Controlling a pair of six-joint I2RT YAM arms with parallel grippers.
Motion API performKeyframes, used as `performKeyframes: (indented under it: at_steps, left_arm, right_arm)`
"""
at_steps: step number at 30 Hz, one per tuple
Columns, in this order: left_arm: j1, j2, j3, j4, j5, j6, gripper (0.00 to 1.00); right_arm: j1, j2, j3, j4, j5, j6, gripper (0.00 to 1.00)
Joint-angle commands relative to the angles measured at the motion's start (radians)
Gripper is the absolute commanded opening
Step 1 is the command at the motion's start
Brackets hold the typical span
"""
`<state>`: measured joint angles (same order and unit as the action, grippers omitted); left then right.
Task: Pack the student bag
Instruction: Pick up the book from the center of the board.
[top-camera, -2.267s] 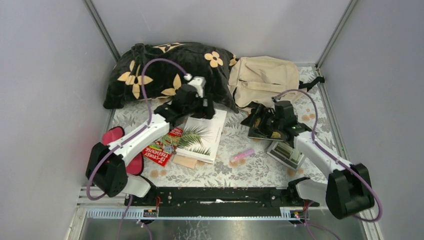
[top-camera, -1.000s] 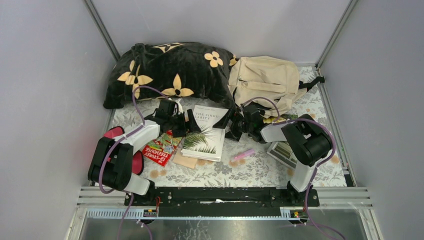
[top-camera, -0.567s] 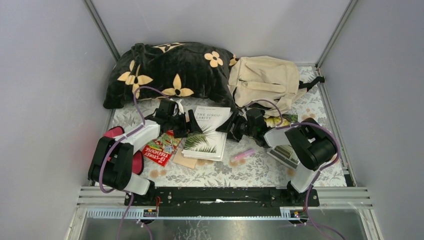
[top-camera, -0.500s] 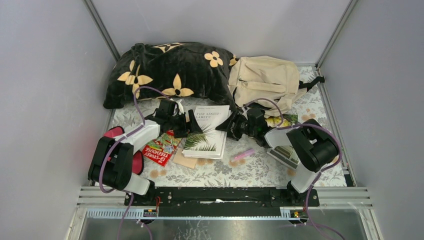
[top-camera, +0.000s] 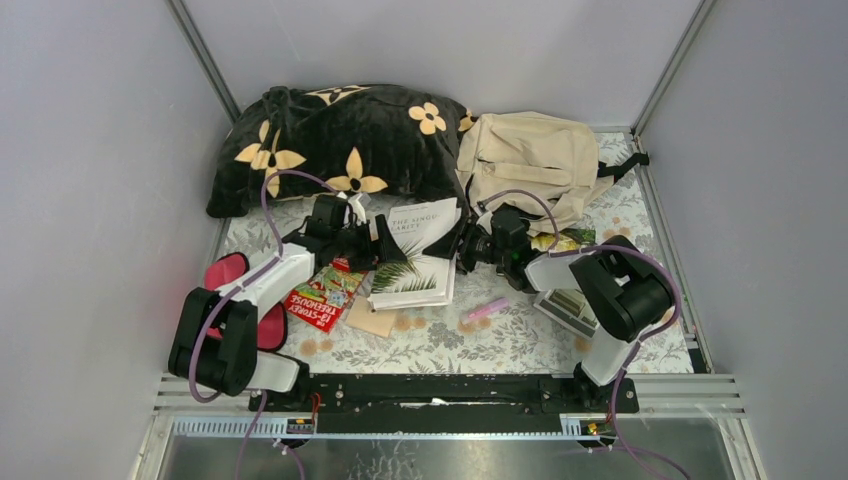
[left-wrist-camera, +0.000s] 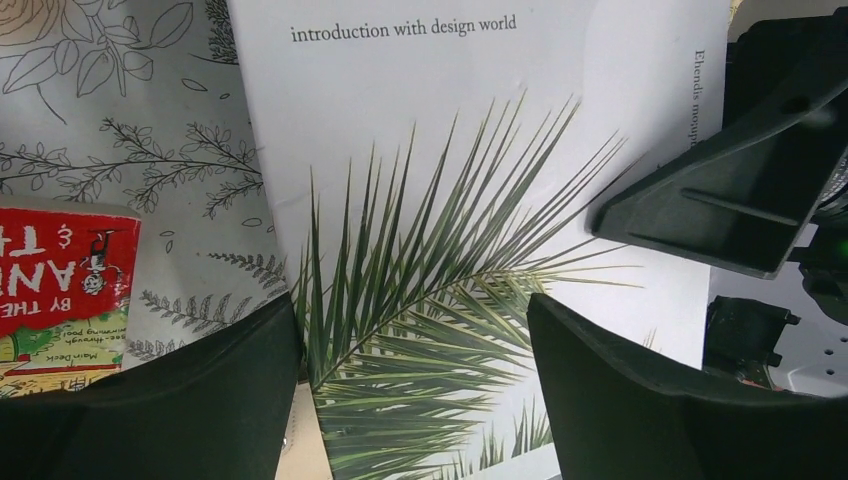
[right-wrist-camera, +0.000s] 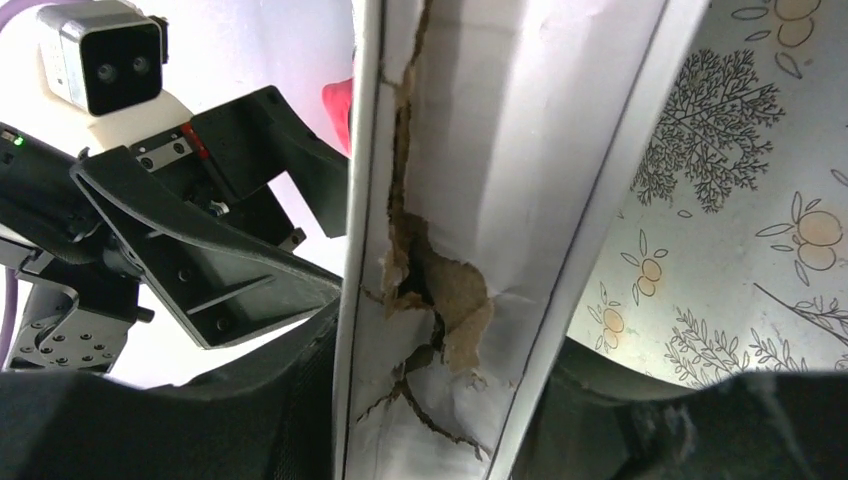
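Spine of the white book (top-camera: 420, 270) (torn, lifted) sits clamped in the right claw (right-wrist-camera: 430, 395). Left claw (left-wrist-camera: 412, 345) gapes over its cover.

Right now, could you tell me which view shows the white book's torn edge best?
Right wrist: the white book stands edge-on and close, its tear plain. Left wrist shows the palm-leaf cover; top external shows the book small, tear unseen.
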<state>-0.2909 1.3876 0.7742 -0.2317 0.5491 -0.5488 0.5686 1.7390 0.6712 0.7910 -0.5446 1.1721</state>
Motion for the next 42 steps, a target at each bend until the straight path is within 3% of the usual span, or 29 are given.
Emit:
performKeyframes:
  at_steps: [1, 3, 6, 10, 13, 19, 22, 26, 30, 36, 39, 42]
  left_arm:
    - [-0.002, -0.032, 0.038, 0.069, 0.054, -0.014, 0.87]
    - [-0.002, -0.047, 0.048, 0.054, 0.056, -0.01, 0.87]
    - [-0.001, -0.09, 0.093, -0.015, 0.017, 0.013, 0.9]
    - [0.006, -0.141, 0.188, -0.111, -0.01, 0.058, 0.96]
    - [0.023, -0.18, 0.235, -0.131, 0.05, 0.08, 0.99]
    - [0.125, -0.209, 0.308, -0.175, 0.251, 0.108, 0.99]
    - [0.19, -0.199, 0.325, -0.2, 0.367, 0.1, 0.99]
    - [0.198, -0.185, 0.272, -0.048, 0.48, -0.039, 0.99]
    - [0.198, -0.173, 0.233, 0.046, 0.498, -0.116, 0.99]
    - [0.145, -0.187, 0.112, 0.495, 0.544, -0.464, 0.99]
    - [0.108, -0.17, 0.085, 0.658, 0.526, -0.584, 0.98]
    - [0.077, -0.149, 0.08, 0.734, 0.493, -0.642, 0.87]
  right_arm:
    - [0.022, -0.021, 0.039, 0.008, -0.062, -0.029, 0.53]
    - [0.021, -0.053, 0.043, -0.019, -0.077, -0.048, 0.42]
    - [0.02, -0.138, 0.07, -0.188, -0.074, -0.145, 0.35]
    - [0.006, -0.261, 0.13, -0.449, -0.073, -0.324, 0.28]
    - [-0.036, -0.325, 0.173, -0.567, -0.165, -0.424, 0.27]
    - [-0.142, -0.384, 0.201, -0.501, -0.437, -0.411, 0.31]
    - [-0.163, -0.38, 0.199, -0.378, -0.534, -0.324, 0.31]
    - [-0.167, -0.364, 0.167, -0.019, -0.625, -0.083, 0.31]
    - [-0.167, -0.309, 0.17, 0.276, -0.658, 0.115, 0.33]
    - [-0.167, -0.123, 0.197, 0.86, -0.672, 0.608, 0.36]
    - [-0.159, -0.066, 0.211, 0.916, -0.662, 0.654, 0.36]
    - [-0.158, -0.053, 0.213, 0.901, -0.65, 0.649, 0.36]
